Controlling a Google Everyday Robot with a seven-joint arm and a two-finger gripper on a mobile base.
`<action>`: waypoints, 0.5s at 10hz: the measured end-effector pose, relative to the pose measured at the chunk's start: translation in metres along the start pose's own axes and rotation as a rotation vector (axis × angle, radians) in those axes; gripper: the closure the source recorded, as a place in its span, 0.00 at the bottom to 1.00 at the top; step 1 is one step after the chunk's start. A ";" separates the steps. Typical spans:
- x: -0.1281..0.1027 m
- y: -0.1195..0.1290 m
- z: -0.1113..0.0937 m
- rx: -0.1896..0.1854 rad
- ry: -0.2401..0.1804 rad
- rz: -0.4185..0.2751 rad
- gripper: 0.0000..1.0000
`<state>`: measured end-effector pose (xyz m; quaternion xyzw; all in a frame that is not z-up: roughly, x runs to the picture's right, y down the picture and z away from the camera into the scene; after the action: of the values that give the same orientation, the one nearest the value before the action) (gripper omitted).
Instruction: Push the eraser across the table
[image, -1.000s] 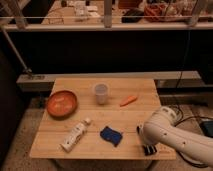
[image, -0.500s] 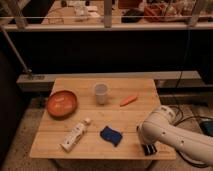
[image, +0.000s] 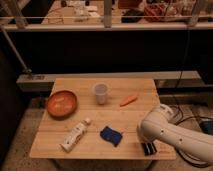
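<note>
Wooden planks with visible grain make up the tabletop (image: 125, 117), which is seen from above and in front. A white robot arm (image: 165, 132) is reached in from the right and bent over the front right corner. An orange-brown bowl (image: 62, 103) is placed near the left edge. A white tube (image: 75, 136) is laid at a slant in front of the bowl, and a blue soft lump (image: 111, 135) is set just to the right of the tube. A pale cup (image: 101, 93) is stood upright near the middle. A small orange stick (image: 128, 100) is laid to the right of the cup. The dark gripper (image: 148, 148) is held low at the front edge, right of the blue lump, with its fingers nearly closed. The eraser cannot be made out; it may be hidden by the arm.
</note>
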<state>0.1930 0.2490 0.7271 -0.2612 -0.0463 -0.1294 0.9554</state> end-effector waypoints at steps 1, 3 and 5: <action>0.000 -0.002 -0.001 0.001 0.001 0.000 0.92; -0.001 -0.002 -0.001 0.005 0.001 -0.003 0.92; -0.001 -0.003 -0.001 0.010 0.001 -0.003 0.92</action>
<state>0.1917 0.2462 0.7279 -0.2564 -0.0470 -0.1308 0.9565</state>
